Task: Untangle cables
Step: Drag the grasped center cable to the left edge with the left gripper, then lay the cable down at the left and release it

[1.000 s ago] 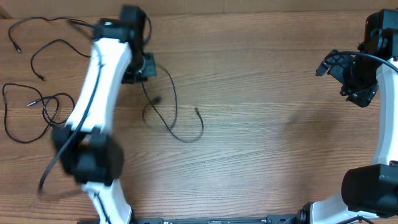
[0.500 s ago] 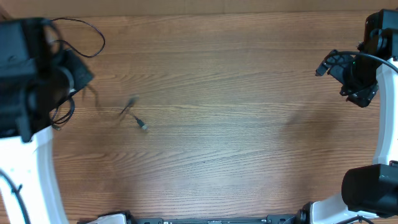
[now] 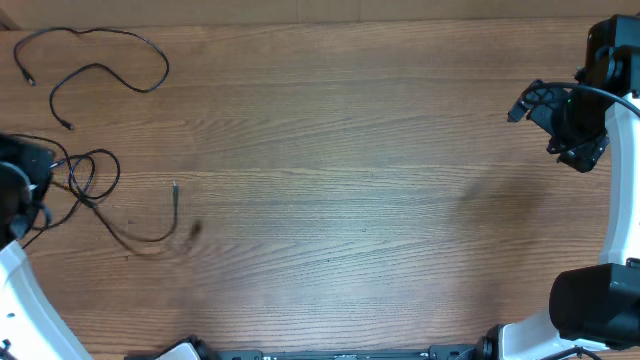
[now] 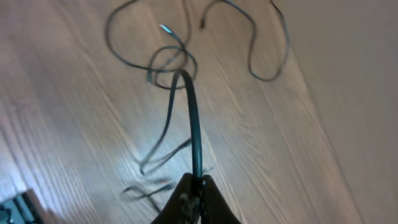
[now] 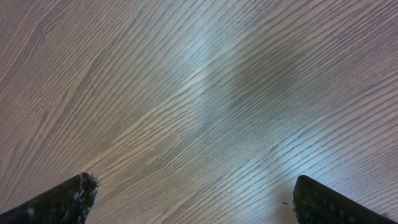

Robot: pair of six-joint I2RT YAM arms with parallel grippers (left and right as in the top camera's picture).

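Observation:
Thin black cables lie at the table's left. One separate cable (image 3: 130, 36) curls at the far left corner and shows in the left wrist view (image 4: 267, 74). A looped cable (image 3: 117, 172) lies below it, with loops in the left wrist view (image 4: 168, 59). My left gripper (image 3: 20, 190) is at the left edge, shut (image 4: 198, 186) on a black strand (image 4: 193, 124). A strand (image 3: 175, 205) trails right from the loops and ends in a small plug. Whether it is the held one I cannot tell. My right gripper (image 3: 560, 120) is open (image 5: 199, 205) and empty at the far right, over bare wood.
The wooden table (image 3: 380, 200) carries nothing else in view. The table's left edge is next to my left arm. The right arm's base (image 3: 590, 300) stands at the front right.
My left arm has swung from the cables near the table's middle-left to the left edge, dragging a cable left with it. The right arm has not moved.

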